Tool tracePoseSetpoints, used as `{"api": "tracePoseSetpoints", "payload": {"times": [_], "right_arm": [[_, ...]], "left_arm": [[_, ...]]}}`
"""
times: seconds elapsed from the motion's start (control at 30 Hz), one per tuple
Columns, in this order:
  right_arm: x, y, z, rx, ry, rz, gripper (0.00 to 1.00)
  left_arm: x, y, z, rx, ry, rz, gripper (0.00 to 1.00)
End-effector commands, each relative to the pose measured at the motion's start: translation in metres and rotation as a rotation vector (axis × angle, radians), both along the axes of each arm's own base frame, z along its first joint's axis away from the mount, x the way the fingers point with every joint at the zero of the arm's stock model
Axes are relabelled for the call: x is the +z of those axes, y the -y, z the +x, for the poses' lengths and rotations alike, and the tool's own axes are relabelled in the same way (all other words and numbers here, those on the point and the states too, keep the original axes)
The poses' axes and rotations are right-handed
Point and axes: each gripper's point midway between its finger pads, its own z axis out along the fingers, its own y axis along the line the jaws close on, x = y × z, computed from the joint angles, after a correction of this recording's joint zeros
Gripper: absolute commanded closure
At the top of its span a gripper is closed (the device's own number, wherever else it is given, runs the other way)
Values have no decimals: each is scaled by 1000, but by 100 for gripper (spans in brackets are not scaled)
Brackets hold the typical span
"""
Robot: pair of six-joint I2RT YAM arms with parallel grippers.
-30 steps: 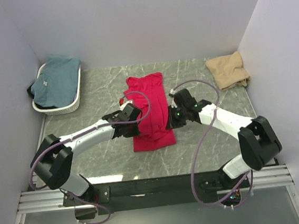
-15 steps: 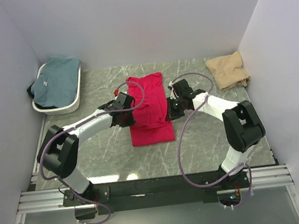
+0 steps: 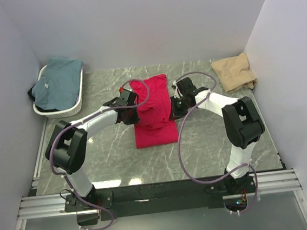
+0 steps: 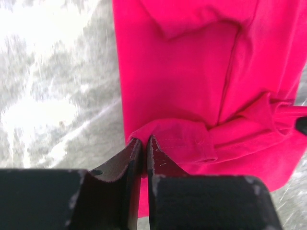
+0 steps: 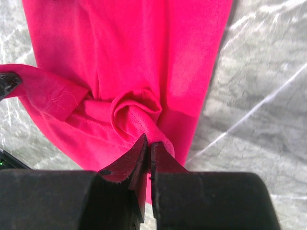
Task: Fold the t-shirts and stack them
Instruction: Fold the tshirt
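Observation:
The red t-shirt (image 3: 154,112) lies as a long strip in the middle of the table, its near end doubled back over itself. My left gripper (image 3: 131,113) is shut on the left corner of that lifted hem (image 4: 165,136). On the other side my right gripper (image 3: 173,108) is shut on the bunched right corner (image 5: 139,117). Both hold the cloth above the lower layer of the red t-shirt (image 4: 182,67). A tan t-shirt (image 3: 235,72) sits crumpled at the back right. The teal t-shirt (image 3: 57,83) fills the white basket (image 3: 79,98) at the back left.
Grey marble tabletop (image 3: 210,142) shows on both sides of the red cloth. White walls close in the back and both sides. The arms' black mounting rail (image 3: 160,189) runs along the near edge.
Both grippers have carried the near hem of the red t-shirt away from the bases toward the far end, so the strip now looks shorter and more doubled over.

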Motion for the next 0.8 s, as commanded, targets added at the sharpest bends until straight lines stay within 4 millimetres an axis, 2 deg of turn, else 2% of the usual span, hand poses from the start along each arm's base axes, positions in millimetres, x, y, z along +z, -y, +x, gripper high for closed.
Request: {"api": "tracePoseSetpoints", "payload": {"times": [0.0,0.2,0.27,0.33,0.37,0.4,0.47,0.5,0.57,0.6,0.7,0.77], "right_arm": [[17,-4,25,10,61,25,100],[13,4,33,-11,64,3,100],[12,6,35,-15,56,4,100],[11,10,38,-25,60,-2,95],[9,10,38,-26,62,-9,93],[7,14,40,-37,65,-23,80],[10,17,43,-45,97,-17,80],[11,18,45,-51,112,-14,75],[18,25,51,-78,148,-20,73],[20,27,54,-88,164,-21,71],[33,34,64,-117,221,-43,59],[48,35,67,-125,257,-39,59]], "left_arm": [[20,8,30,-16,76,-31,88],[17,4,39,-10,70,-31,87],[9,1,38,-3,52,-19,86],[2,0,37,-2,36,-13,82],[-1,-1,36,0,32,-8,77],[-2,-2,36,4,31,-4,64],[-3,-5,37,12,40,2,62],[-2,-7,38,12,50,4,58],[4,-9,43,20,89,0,49],[10,-11,45,25,108,-1,39],[26,-18,52,51,159,15,30],[37,-20,55,56,193,16,26]]}}
